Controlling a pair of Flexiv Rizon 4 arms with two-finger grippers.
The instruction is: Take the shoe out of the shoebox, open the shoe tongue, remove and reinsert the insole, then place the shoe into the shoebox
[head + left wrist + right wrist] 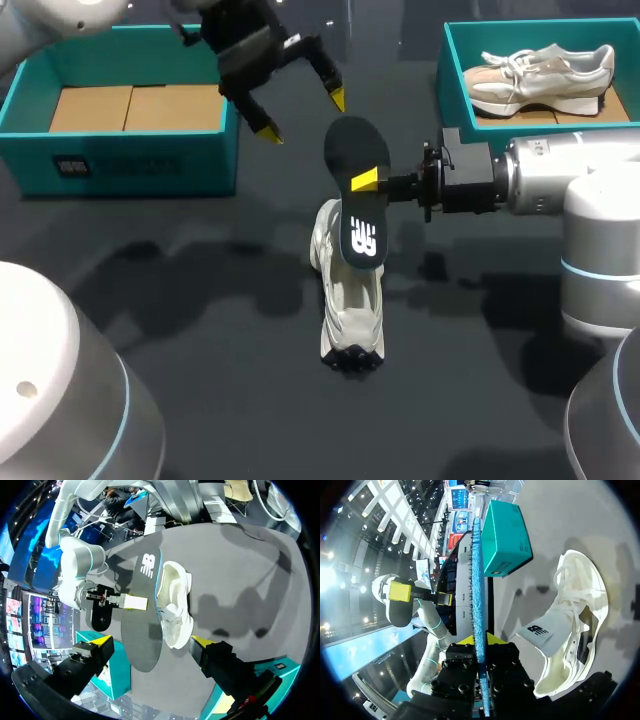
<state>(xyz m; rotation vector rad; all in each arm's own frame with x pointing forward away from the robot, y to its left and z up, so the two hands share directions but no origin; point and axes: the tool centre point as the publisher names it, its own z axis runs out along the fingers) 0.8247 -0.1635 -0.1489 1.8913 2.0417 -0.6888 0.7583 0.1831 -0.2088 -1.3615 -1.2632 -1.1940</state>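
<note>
Shoe: nearest you, the white shoe (350, 300) lay on the dark table (180, 300), outside both boxes, with its opening turned upward. In the right wrist view its tongue (541, 632) stood lifted away from the laces.
Insole: the black insole (364, 232) was out of the shoe and raised just above it, printed end down over the shoe's opening. You could not tell whether that end touched the shoe.
Right gripper: your right gripper (366, 181) came in level from the right and was clamped on the insole near its middle. One yellow tip pressed each face (the right wrist view showed the insole edge-on between the fingers (479, 642)).
Left gripper: farther out, your left gripper (303, 115) hung above the table beyond the insole's upper end. Its fingers were spread wide and held nothing — in its own view the insole and shoe lay ahead of the gap (150, 641), untouched.
Left box: at the far left, a teal shoebox (120, 160) sat showing its brown cardboard floor.
Right box: at the far right, well apart from the first, another teal shoebox (452, 70) held a second shoe (540, 75) — pale, lying on its side.
</note>
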